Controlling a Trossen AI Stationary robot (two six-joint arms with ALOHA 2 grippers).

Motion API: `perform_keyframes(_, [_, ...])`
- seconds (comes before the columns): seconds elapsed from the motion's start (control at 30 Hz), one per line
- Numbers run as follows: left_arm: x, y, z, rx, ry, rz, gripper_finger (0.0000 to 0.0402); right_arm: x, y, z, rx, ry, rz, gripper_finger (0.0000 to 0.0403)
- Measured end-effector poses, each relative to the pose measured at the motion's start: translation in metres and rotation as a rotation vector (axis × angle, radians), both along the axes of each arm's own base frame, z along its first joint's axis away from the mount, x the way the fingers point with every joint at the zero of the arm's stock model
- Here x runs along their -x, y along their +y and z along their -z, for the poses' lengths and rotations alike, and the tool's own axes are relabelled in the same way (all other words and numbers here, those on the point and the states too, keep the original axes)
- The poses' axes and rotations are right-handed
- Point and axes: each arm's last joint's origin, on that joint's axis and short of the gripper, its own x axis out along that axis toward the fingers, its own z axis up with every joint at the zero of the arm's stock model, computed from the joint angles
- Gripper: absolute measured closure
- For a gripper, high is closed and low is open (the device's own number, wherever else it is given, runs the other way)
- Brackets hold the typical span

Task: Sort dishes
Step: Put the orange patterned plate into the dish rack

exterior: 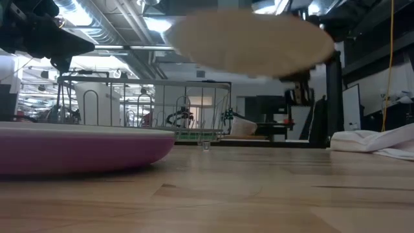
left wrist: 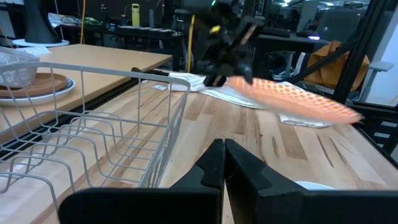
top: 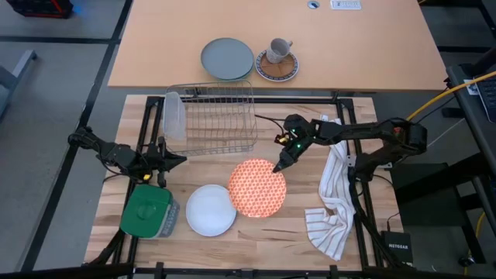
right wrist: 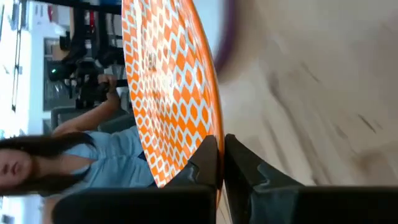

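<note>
Right gripper [top: 277,165] clamped on the rim of the orange-red patterned plate [top: 256,188], lifted above the wooden table [top: 294,229] beside the white plate [top: 210,209]; left gripper [top: 180,160] closed, empty, near the dish rack [top: 217,116].

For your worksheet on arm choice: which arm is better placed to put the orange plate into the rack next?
Right. Its end effector already grips the orange plate, lifted off the table beside the rack. The left end effector is shut and empty.

Bright overhead lighting, lifted plate [exterior: 252,44] blurred (motion)
</note>
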Motion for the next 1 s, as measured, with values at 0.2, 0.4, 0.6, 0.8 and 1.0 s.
perform_keyframes(0.2, [0.0,0.0,0.0,0.0,0.0,0.0,0.04,-0.021,0.009,-0.046,0.102,-0.102,0.019,0.0392])
perform_keyframes(0.4, [0.0,0.0,0.0,0.0,-0.001,0.0,0.04,-0.028,0.004,-0.095,0.252,-0.074,0.11,0.0392])
perform_keyframes(0.6, [0.0,0.0,0.0,0.0,-0.001,0.0,0.04,-0.024,-0.004,-0.146,0.492,0.009,0.327,0.0392])
perform_keyframes(0.8, [0.0,0.0,0.0,0.0,-0.001,0.0,0.04,-0.019,-0.012,-0.19,0.62,-0.011,0.635,0.0392])
perform_keyframes(1.0, [0.0,0.0,0.0,0.0,-0.001,0.0,0.04,-0.014,-0.019,-0.206,0.705,0.011,0.92,0.0392])
